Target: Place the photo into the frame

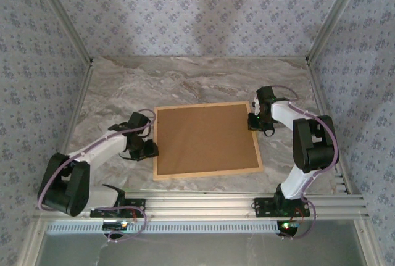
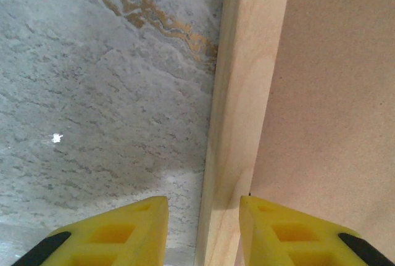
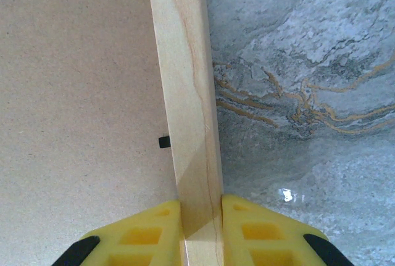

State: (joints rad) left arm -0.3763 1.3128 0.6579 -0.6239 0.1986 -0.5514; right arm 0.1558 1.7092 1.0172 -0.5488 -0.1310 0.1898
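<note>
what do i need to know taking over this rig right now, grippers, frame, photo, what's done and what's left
Left gripper: open, jaws astride the left rail of the frame, with a gap on the table side.
Right gripper: shut on the frame's right rail.
Frame: lies flat on the marble table, back up, brown backing board in place.
Done: both arms are at the rails.
Left: the board hides whether the photo is inside. Probably close the left jaws, then lift or turn the frame to check.

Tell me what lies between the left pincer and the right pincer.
The large light-wood rectangular frame, brown board facing up, spans that stretch in the top view.
</note>
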